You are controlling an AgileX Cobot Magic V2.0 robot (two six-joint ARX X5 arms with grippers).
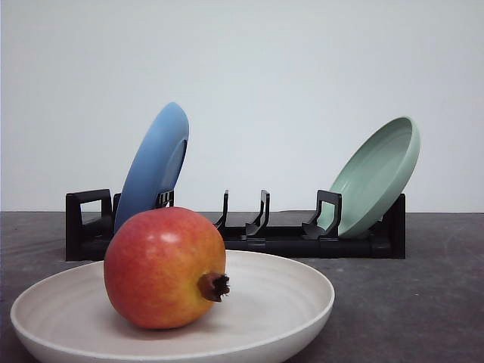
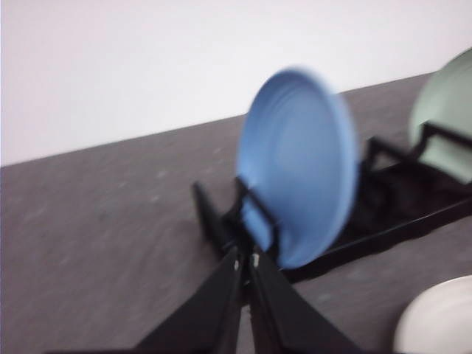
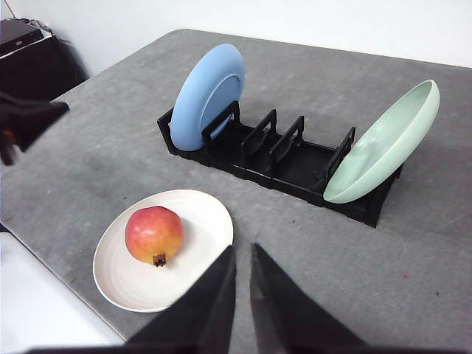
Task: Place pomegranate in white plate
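The pomegranate [image 1: 162, 265], red with yellow-orange patches and a dark crown, lies inside the white plate [image 1: 302, 302] near the table's front. The right wrist view shows the pomegranate [image 3: 153, 232] resting left of centre in that plate [image 3: 203, 221]. My right gripper [image 3: 243, 251] hovers above the table beside the plate, its fingers closed to a thin slit with nothing between them. My left gripper [image 2: 245, 254] is shut and empty, pointing toward the blue plate [image 2: 299, 162]; an edge of the white plate [image 2: 439, 317] shows beside it.
A black dish rack [image 1: 287, 242] stands behind the white plate. It holds a blue plate [image 1: 155, 162] at its left end and a pale green plate [image 1: 378, 174] leaning at its right end. The table edge [image 3: 66, 295] runs close to the white plate.
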